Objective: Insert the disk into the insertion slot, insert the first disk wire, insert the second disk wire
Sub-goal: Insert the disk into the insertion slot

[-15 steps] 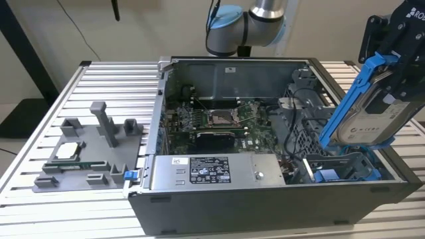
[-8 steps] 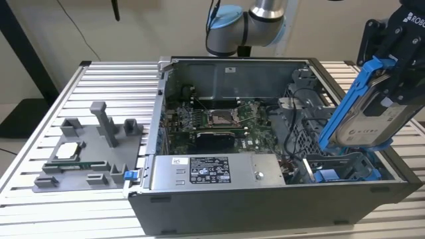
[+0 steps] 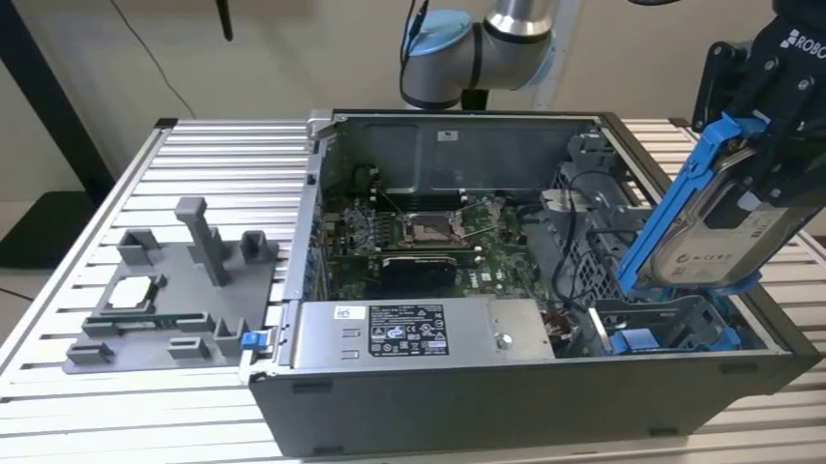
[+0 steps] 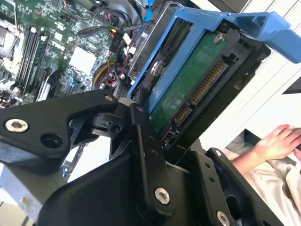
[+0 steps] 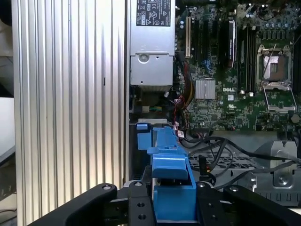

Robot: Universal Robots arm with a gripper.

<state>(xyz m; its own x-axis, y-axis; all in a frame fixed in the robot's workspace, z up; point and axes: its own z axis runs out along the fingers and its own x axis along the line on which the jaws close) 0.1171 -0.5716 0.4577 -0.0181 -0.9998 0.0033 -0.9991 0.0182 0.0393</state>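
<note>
Nearest in the exterior view, the open computer case (image 3: 516, 396) of dull grey sheet metal stands on the ribbed aluminium desk (image 3: 193, 155), with a silver box (image 3: 413, 333) bearing a black-and-white sticker along its front wall. Just beside the box, toward the exterior view's right, is the insertion slot (image 3: 697, 314), a narrow grey metal bay. Above it the black, jointed pincer (image 3: 764, 159) is clenched on the disk (image 3: 717, 232), gripping its glossy blue plastic carrier. The flat silver-grey slab is steeply tilted. Its long axis runs from its lower end at the bay up toward the exterior view's right, with the labelled face toward the camera. The lower end seems to sit at the bay's mouth, though I cannot tell whether it touches. Farther back lies the green motherboard (image 3: 427, 232).
</note>
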